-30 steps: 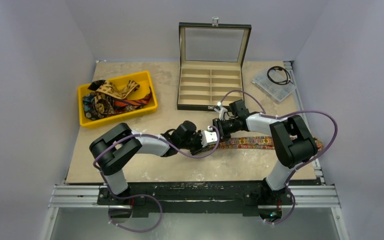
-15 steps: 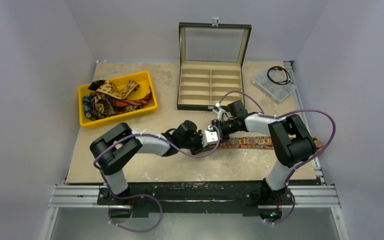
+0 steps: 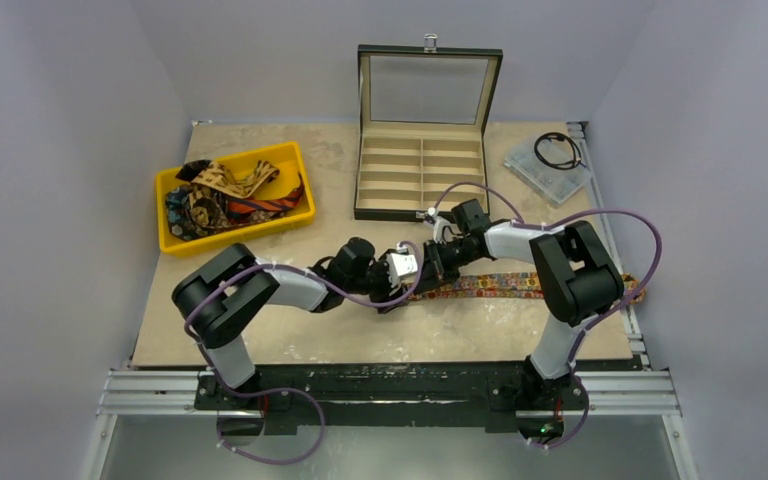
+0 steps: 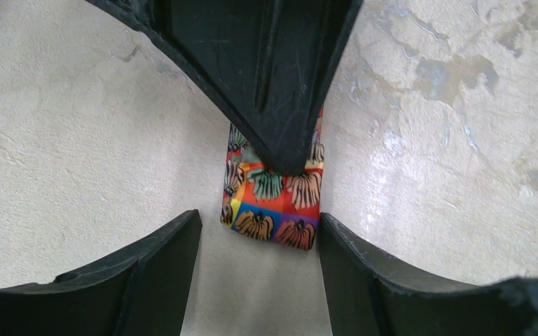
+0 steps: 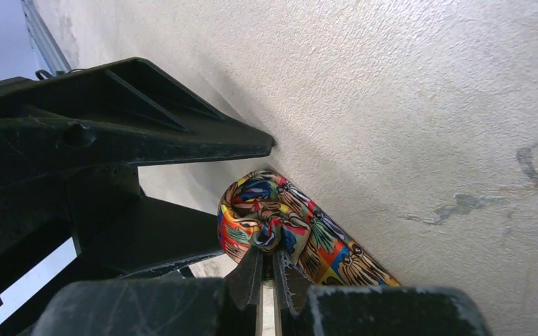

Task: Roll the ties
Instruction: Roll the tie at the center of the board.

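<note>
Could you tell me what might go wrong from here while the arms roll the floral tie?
1. The right gripper pinches only the centre of the small roll at the end of the floral tie. With the left gripper open around it, the coil may loosen.
2. The two grippers sit nearly touching, so they could collide.
3. The tie's tail stretches to the right edge of the table and may roll askew.

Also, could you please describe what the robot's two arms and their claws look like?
Both the left arm and right arm have bulky black joints linked by pale grey tubes, with a purple cable looping along each. The left claw and right claw have matte black, tapering, scuffed fingers.
</note>
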